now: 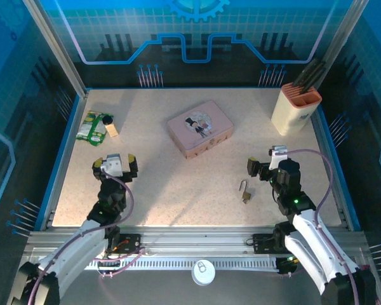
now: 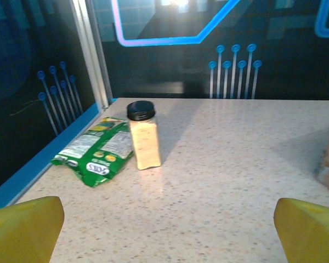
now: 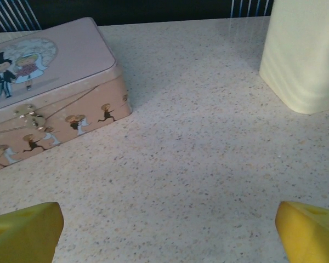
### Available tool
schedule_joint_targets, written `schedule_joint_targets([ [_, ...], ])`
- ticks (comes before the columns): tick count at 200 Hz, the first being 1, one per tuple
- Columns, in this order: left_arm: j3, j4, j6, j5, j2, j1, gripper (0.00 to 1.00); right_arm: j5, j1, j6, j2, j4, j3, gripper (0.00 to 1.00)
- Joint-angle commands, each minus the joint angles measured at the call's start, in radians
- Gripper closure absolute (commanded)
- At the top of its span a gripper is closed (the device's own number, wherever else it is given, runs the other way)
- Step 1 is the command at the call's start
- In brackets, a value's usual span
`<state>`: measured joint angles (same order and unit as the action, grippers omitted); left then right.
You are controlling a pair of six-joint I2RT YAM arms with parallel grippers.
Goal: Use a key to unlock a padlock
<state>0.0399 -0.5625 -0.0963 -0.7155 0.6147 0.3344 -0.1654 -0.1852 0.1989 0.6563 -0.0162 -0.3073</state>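
Note:
The small brass padlock (image 1: 246, 196) lies on the speckled table near the front edge, its thin silver shackle pointing away from me. I cannot make out the key apart from it. My right gripper (image 1: 267, 164) hovers just right of and beyond the padlock, open, and its yellow fingertips (image 3: 24, 233) stand wide apart over bare table. My left gripper (image 1: 115, 161) is at the front left, far from the padlock. It is open too, with nothing between its yellow fingertips (image 2: 24, 227).
A pink tin box (image 1: 200, 128) sits mid-table, also in the right wrist view (image 3: 49, 82). A cream utensil holder (image 1: 295, 109) stands back right. At back left are a green packet (image 2: 96, 150) and a black-capped jar (image 2: 143, 137). Blue walls ring the table.

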Motion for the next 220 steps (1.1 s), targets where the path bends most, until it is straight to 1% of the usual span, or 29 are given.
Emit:
schedule_joint_targets([
  [1, -0.016, -0.104, 0.010, 0.119, 0.082, -0.087, 0.01, -0.023, 0.019, -0.078, 0.009, -0.141, 0.022, 0.00],
  [18, 0.002, -0.136, 0.022, 0.220, 0.191, -0.145, 0.01, -0.036, 0.019, -0.118, 0.021, -0.263, 0.067, 0.00],
  [28, 0.019, -0.174, 0.023, 0.241, 0.253, -0.152, 0.01, -0.043, 0.021, -0.143, 0.038, -0.342, 0.092, 0.00],
  [56, 0.089, -0.233, 0.011, 0.387, 0.422, -0.198, 0.01, -0.043, 0.021, -0.199, 0.137, -0.463, 0.103, 0.00],
  [64, 0.096, -0.284, 0.008, 0.435, 0.475, -0.208, 0.01, -0.040, 0.023, -0.209, 0.179, -0.501, 0.106, 0.00],
  [72, 0.095, -0.363, 0.009, 0.461, 0.530, -0.211, 0.01, -0.041, 0.023, -0.214, 0.216, -0.543, 0.107, 0.00],
  [95, 0.115, -0.529, -0.014, 0.502, 0.679, -0.219, 0.01, -0.032, 0.027, -0.237, 0.323, -0.664, 0.112, 0.00],
  [104, 0.136, -0.532, 0.001, 0.553, 0.717, -0.235, 0.01, -0.021, 0.033, -0.249, 0.362, -0.697, 0.109, 0.00],
  [112, 0.155, -0.527, 0.015, 0.650, 0.751, -0.259, 0.01, -0.012, 0.034, -0.265, 0.396, -0.713, 0.099, 0.00],
  [116, 0.158, -0.545, 0.016, 0.675, 0.772, -0.264, 0.01, -0.004, 0.034, -0.271, 0.412, -0.719, 0.095, 0.00],
  [123, 0.158, -0.592, 0.012, 0.678, 0.819, -0.265, 0.01, 0.002, 0.035, -0.274, 0.437, -0.733, 0.089, 0.00],
  [132, 0.161, -0.654, 0.025, 0.639, 0.889, -0.266, 0.01, 0.005, 0.037, -0.274, 0.471, -0.764, 0.089, 0.01],
  [142, 0.167, -0.776, 0.029, 0.614, 0.987, -0.273, 0.01, 0.020, 0.042, -0.274, 0.507, -0.813, 0.090, 0.00],
  [147, 0.159, -0.809, 0.026, 0.609, 1.005, -0.273, 0.01, 0.027, 0.046, -0.272, 0.523, -0.830, 0.090, 0.00],
  [160, 0.172, -0.692, 0.051, 0.617, 0.954, -0.287, 0.01, 0.057, 0.060, -0.263, 0.570, -0.879, 0.085, 0.00],
  [172, 0.220, -0.619, 0.056, 0.595, 0.955, -0.290, 0.01, 0.078, 0.074, -0.252, 0.612, -0.920, 0.079, 0.00],
  [192, 0.344, -0.365, 0.093, 0.570, 0.942, -0.309, 0.01, 0.109, 0.100, -0.239, 0.687, -0.993, 0.066, 0.00],
  [201, 0.337, -0.375, 0.113, 0.615, 0.937, -0.333, 0.01, 0.126, 0.111, -0.232, 0.717, -1.018, 0.060, 0.00],
  [220, 0.333, -0.385, 0.113, 0.617, 0.940, -0.337, 0.01, 0.152, 0.132, -0.213, 0.778, -1.047, 0.048, 0.00],
])
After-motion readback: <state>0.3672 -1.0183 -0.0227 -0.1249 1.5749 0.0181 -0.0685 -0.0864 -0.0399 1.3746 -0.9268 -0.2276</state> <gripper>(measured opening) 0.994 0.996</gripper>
